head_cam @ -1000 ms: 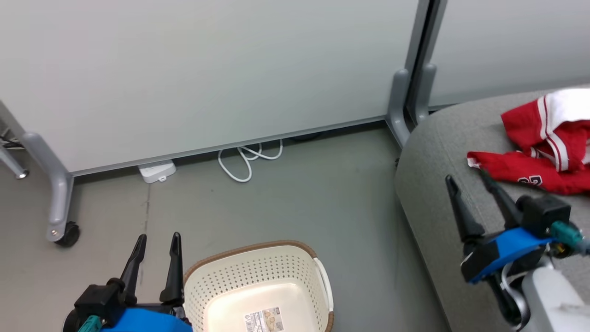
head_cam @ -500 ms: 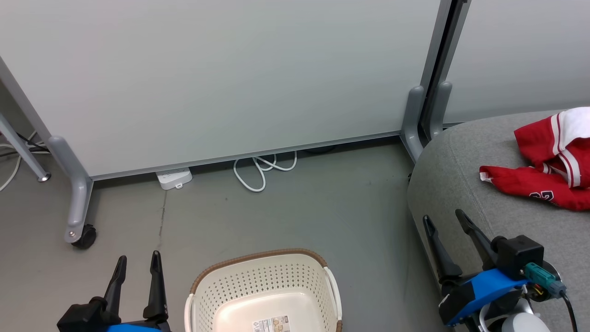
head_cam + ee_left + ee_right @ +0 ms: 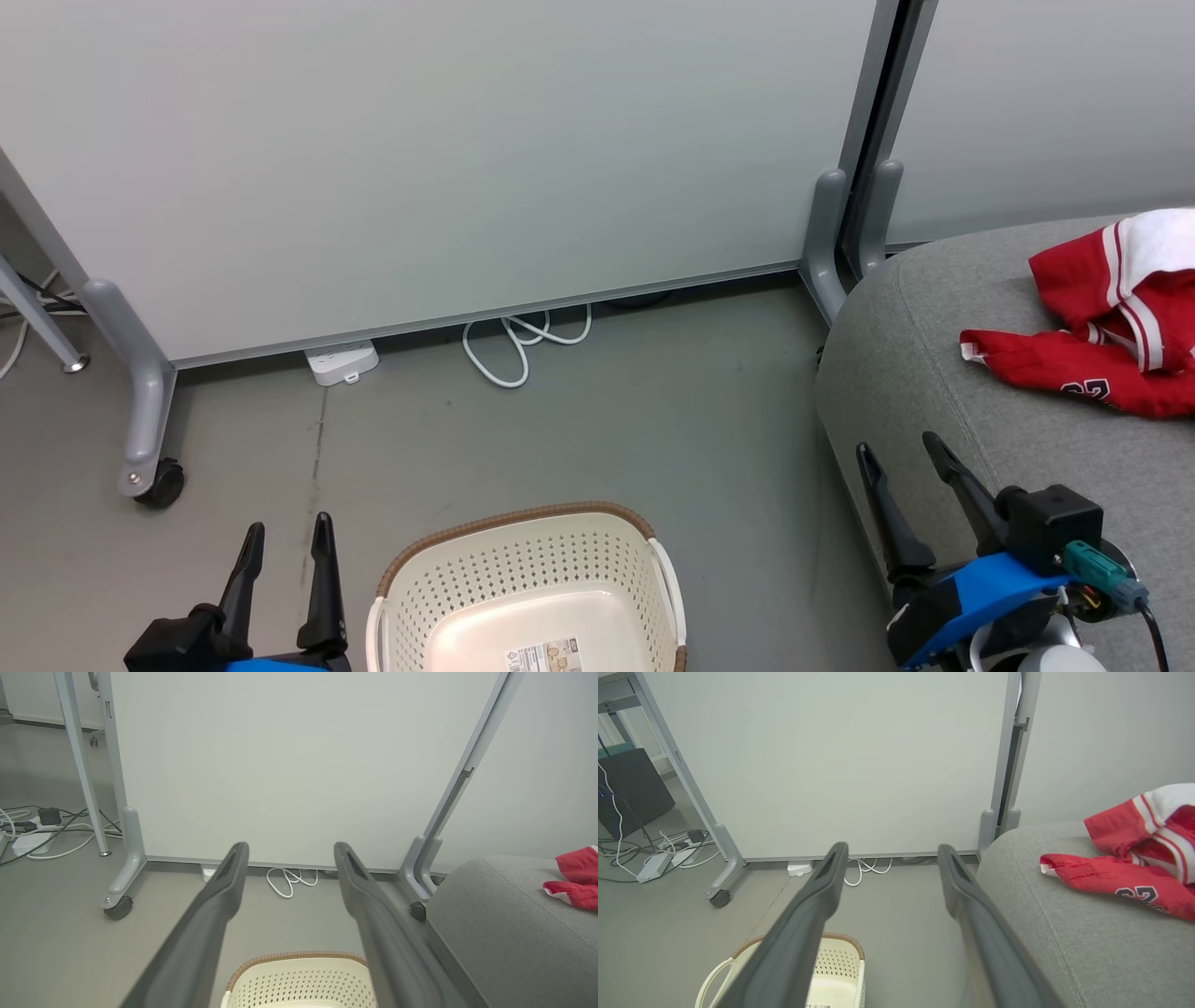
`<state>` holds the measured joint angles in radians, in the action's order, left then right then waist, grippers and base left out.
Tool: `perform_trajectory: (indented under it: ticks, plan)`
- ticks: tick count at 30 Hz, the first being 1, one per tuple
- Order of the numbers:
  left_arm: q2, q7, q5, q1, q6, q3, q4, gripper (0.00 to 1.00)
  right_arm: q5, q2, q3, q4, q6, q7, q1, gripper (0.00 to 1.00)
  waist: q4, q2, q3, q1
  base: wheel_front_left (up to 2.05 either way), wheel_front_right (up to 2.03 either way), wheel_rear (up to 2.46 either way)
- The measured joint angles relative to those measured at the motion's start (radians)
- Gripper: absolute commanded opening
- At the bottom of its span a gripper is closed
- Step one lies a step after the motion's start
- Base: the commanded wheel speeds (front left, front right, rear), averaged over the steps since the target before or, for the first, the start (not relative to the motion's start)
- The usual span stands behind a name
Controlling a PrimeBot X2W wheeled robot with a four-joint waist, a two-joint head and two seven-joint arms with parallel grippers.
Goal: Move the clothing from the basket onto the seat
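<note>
Where the clothing is found: the soft red sports garments with white stripes and panels (image 3: pixel 1102 317) are heaped together on top of the large grey fabric-upholstered seat with rounded edges (image 3: pixel 934 392), back from its rounded corner; dark numerals are printed on the lower fold.
Basket: the cream-white perforated plastic laundry basket with a brown woven-look rim (image 3: pixel 509 516) is set on the grey floor (image 3: pixel 653 420), to the left of the seat and apart from it; its pale bottom and a printed label (image 3: pixel 544 653) are exposed.
Left gripper (image 3: pixel 288 523): it is held low over the floor, just beside the basket's left side, and pointed toward the partition. Its two long dark fingers are spread with a clear gap, and nothing is gripped.
Right gripper (image 3: pixel 894 443): it is held low at the seat's near corner, tilted slightly leftward. Its fingers are likewise parted, nothing is gripped, and it is kept well apart from the clothing.
Background: a pale partition panel (image 3: pixel 420 140) is carried on grey legs with a black caster (image 3: pixel 161 485); a coiled white cable (image 3: pixel 518 341) and a white power strip (image 3: pixel 342 360) are laid at its foot.
</note>
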<state>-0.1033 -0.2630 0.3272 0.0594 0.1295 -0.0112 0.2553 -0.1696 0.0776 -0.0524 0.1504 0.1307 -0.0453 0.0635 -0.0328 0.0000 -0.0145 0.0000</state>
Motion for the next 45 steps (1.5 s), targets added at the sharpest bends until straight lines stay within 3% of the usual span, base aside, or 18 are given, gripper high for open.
perform_trajectory:
  ticks: [9, 10, 19, 45]
  plan:
    - [-0.001, 0.000, 0.015, 0.000, 0.000, -0.012, 0.009, 1.00, 0.000, -0.005, 0.001, -0.003, 0.000, 0.001, -0.002, 1.00, -0.003, 0.0000, -0.003, 0.0000, 0.00, 0.00, 0.00]
    - [0.001, 0.000, 0.017, 0.000, 0.000, -0.014, 0.012, 0.00, 0.000, -0.006, 0.000, 0.000, 0.000, 0.001, -0.003, 0.00, -0.003, 0.0000, -0.003, 0.0000, 0.00, 0.00, 0.00]
    - [0.024, 0.008, 0.022, 0.037, 0.000, -0.015, 0.088, 0.00, -0.003, -0.008, -0.004, 0.085, 0.000, 0.002, -0.050, 0.00, -0.003, 0.0000, -0.003, 0.0000, 0.00, 0.00, 0.00]
    - [0.035, 0.127, 0.420, -0.005, 0.000, 0.027, 0.065, 0.00, -0.455, -0.012, 0.048, 0.090, 0.000, 0.053, -0.041, 0.00, 0.005, 0.0000, 0.001, 0.0001, 0.00, 0.00, 0.00]
